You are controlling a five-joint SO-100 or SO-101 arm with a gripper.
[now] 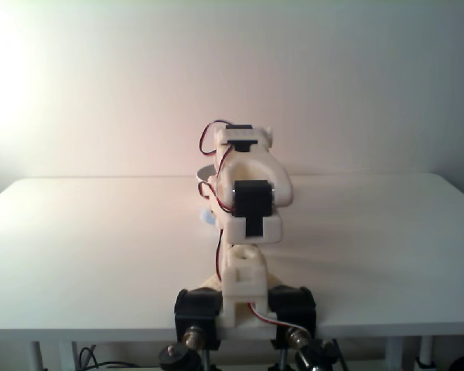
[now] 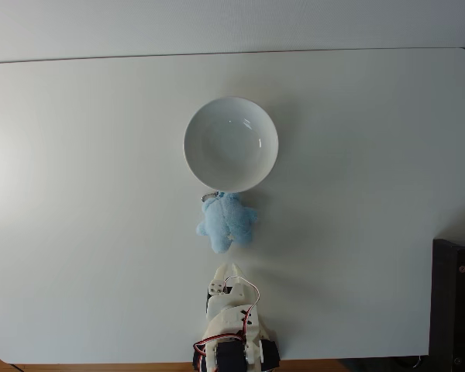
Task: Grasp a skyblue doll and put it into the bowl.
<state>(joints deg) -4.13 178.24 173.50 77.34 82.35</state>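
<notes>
Just below the bowl [image 2: 231,145] lies the skyblue doll [image 2: 226,222], touching its rim; farther below, the gripper [image 2: 226,270], whose spread I cannot tell

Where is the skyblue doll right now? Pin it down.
In the fixed view from above, the skyblue doll lies on the table near the middle, just below the bowl and above the arm's fingers.
</notes>
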